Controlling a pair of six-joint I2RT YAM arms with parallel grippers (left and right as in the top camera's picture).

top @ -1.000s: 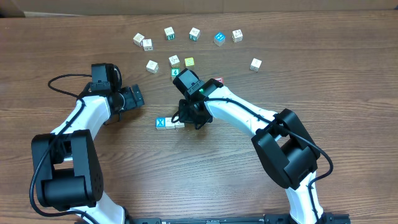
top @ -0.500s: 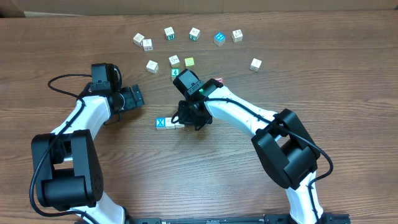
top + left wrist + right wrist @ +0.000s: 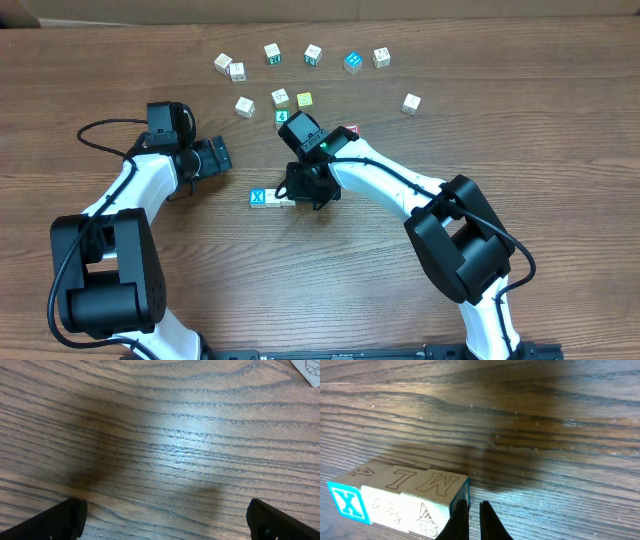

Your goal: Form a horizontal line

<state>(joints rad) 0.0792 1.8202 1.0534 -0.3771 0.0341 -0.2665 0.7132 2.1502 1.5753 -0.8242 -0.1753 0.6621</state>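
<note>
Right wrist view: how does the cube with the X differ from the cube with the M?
The X cube shows a blue face with a white X; the M cube shows pale faces with outlined drawings and a teal side. The X cube is leftmost of three in this view; the M cube is rightmost, beside the closed right fingers. Both rest on the table, each touching the pale cube between them.

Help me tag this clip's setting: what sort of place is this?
Probably a robotics lab workbench: a left arm and a right arm mounted at a wood-grain table, small letter cubes scattered on it, what looks like cardboard along the far edge.
</note>
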